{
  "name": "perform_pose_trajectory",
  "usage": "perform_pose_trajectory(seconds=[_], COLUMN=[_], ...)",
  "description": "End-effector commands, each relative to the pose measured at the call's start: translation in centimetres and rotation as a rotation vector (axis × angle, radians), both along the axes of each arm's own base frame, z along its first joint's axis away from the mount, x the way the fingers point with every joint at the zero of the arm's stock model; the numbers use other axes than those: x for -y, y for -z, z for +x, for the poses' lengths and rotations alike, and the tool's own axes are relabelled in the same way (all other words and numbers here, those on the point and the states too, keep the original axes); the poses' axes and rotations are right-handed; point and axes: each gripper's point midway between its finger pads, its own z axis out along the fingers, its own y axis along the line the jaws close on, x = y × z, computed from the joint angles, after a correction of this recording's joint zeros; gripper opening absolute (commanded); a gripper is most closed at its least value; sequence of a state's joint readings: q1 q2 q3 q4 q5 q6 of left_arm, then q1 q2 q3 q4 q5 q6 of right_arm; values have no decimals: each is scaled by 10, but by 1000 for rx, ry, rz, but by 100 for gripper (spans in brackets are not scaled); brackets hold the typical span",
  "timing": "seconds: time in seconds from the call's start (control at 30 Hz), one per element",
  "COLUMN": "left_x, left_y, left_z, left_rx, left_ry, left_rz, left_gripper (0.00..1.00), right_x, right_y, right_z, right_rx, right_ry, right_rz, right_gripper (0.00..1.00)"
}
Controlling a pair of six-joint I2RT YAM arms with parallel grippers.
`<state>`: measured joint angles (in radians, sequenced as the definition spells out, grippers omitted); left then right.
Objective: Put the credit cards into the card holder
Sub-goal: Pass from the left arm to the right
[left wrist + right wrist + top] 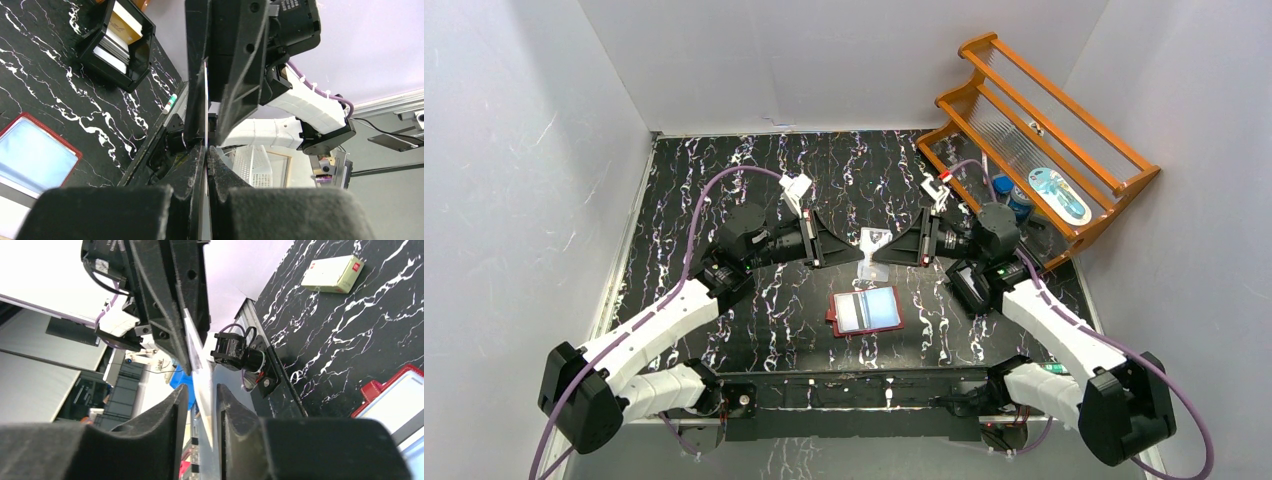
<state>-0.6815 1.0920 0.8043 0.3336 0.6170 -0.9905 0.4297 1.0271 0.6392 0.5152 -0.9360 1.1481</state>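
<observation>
Top view, card: a pale card (874,238) is held roughly flat in the air just beyond the holder (835,318), between the two arm tips.
Top view, holder: it lies open, pockets up, on the surface (684,170), free of both arms. I judge it ready to take a card from above.
Top view, left end effector (852,255): it comes in from the holder's left and meets the card.
Top view, right end effector (890,252): it comes in from the holder's right, facing the other tip to tip.
Top view, rack (1044,150): well beyond the holder on the right, not involved.
Left wrist, grip: my left fingers (192,165) are clenched on the card's near edge. The card runs up edge-on into the right jaws, which look parted around it.
Left wrist, black box (142,47): it sits beyond the holder with more cards stacked inside.
Right wrist, grip: my right fingers (175,410) are released, with a gap on both sides of the card, so the left arm alone carries it.
Right wrist, pale box (332,272): far beyond the holder, idle.
Judgement: this looks like a handover or regrip in mid-air, done to get a better hold for sliding the card into a pocket.
</observation>
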Motion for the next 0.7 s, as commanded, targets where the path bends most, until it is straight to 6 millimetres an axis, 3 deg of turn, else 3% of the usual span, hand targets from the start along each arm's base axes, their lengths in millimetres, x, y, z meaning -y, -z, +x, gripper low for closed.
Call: perform_pose_trajectory(seconds=[0.0,0.1,0.2,0.5,0.67], left_x=[-2,-8,-15,-24,-23], left_y=[-12,-13,-14,-19,-18], left_z=[-1,-2,-5,-6,-4], left_rx=[31,44,45,49,47], left_ry=[-1,-12,14,26,34], left_rz=[-23,-7,-21,-38,-40], left_gripper=[0,0,0,0,0], right_x=[-8,-4,3,10,11], right_y=[1,12,22,27,28], right_z=[8,8,7,3,1], right_rx=[3,0,-15,4,5], right_ry=[11,-13,-51,-88,-83], right_rz=[9,-35,-64,-93,-101], right_gripper=[28,16,12,13,7])
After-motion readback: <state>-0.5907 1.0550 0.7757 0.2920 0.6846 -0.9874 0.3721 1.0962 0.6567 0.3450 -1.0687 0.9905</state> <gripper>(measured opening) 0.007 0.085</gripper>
